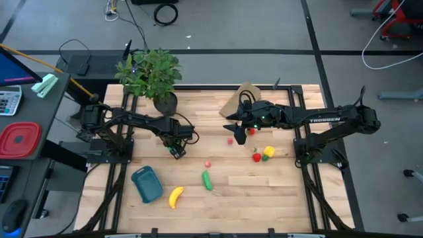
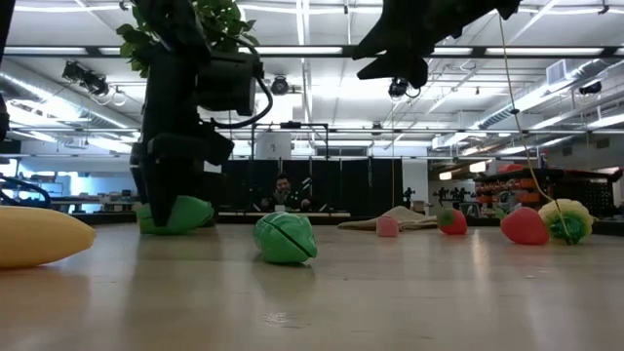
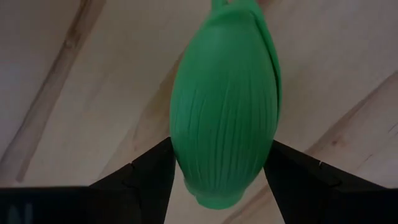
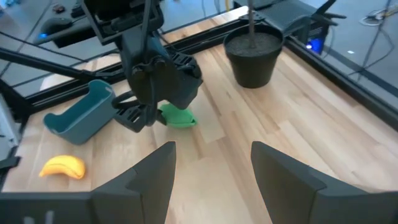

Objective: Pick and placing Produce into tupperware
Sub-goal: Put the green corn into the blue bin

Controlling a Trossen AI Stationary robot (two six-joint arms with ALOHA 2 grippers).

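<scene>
My left gripper (image 1: 177,151) points down at the table left of centre, its fingers on either side of a ribbed green toy vegetable (image 3: 224,106), which lies on the table (image 2: 187,214). My right gripper (image 1: 236,134) hovers open above the table's far middle, holding nothing. The blue tub (image 1: 147,184) stands near the left gripper, toward the near edge. A yellow banana (image 1: 176,196) and another green piece (image 1: 207,180) lie near it. A small red piece (image 1: 207,163), a pink piece (image 1: 229,140) and red and yellow pieces (image 1: 262,155) lie toward the right. My left gripper is closing on the green vegetable by its rounded end (image 3: 186,174), not yet pinched between the two fingers (image 3: 152,171), which come from above and point down. The fingers sit across its width. The vegetable lies on the table (image 4: 178,117) and sticks out past the fingers.
A potted leafy plant (image 1: 152,73) stands at the far left edge, behind the left arm. A tan flat object (image 1: 241,99) lies at the far edge by the right arm. Open wood (image 1: 264,192) stretches along the near right.
</scene>
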